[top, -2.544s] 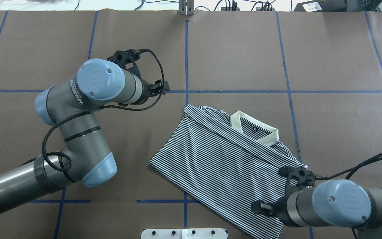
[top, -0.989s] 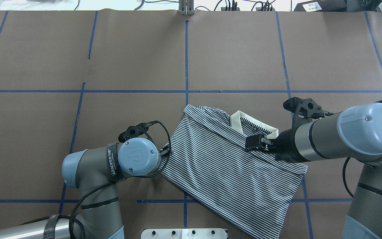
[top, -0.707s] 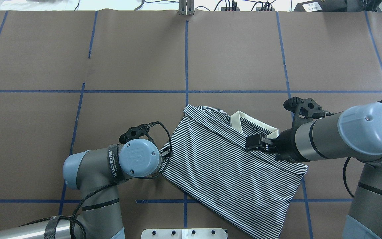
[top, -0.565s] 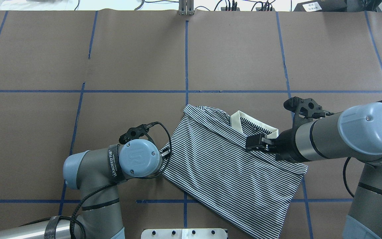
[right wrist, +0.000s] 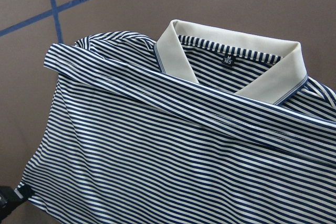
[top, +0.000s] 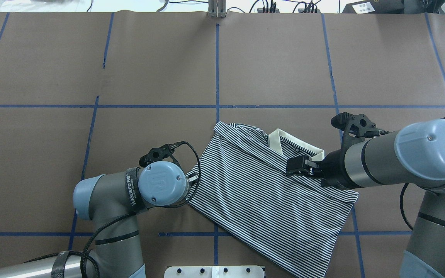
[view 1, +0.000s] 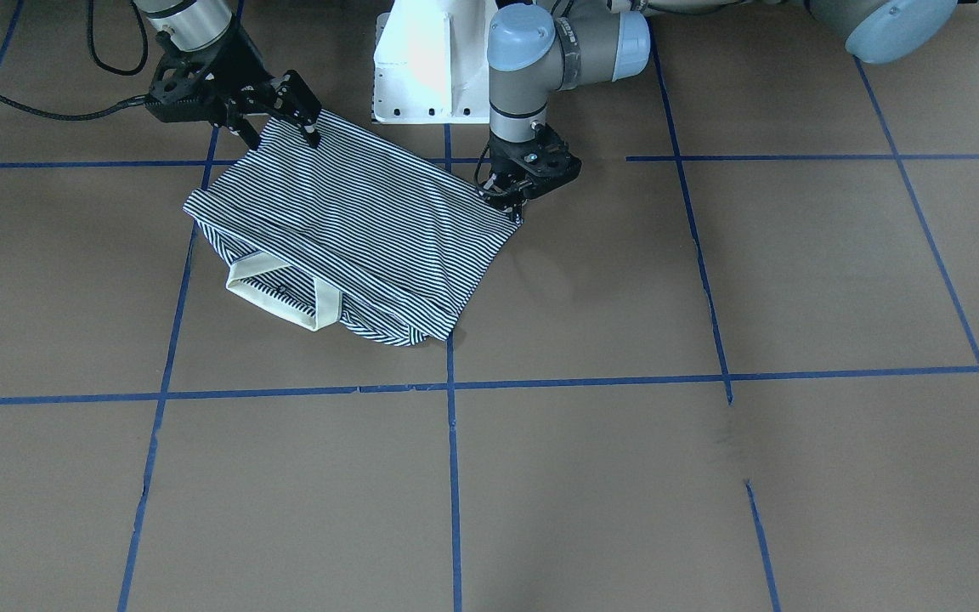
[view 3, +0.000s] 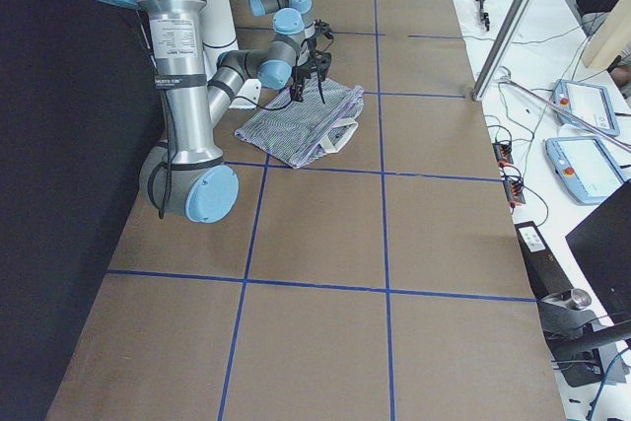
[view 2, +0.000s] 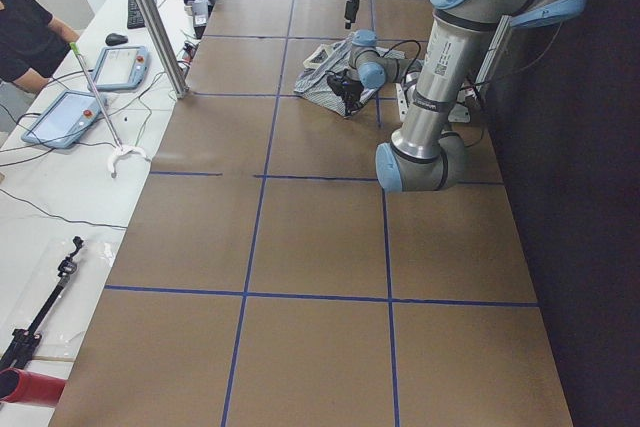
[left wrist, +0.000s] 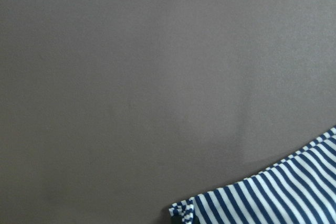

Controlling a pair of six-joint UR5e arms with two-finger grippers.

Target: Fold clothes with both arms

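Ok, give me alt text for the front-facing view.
A folded navy-and-white striped polo shirt with a cream collar lies on the brown, blue-taped table. The black left gripper is at its corner on the view's right; the black right gripper is over its robot-side edge.

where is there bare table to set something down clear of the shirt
Bare: the table beyond the blue cross line, and the stretch left of the left arm. Crowded: near centre, where the polo shirt lies with the left claw at its left corner and the right claw above it.
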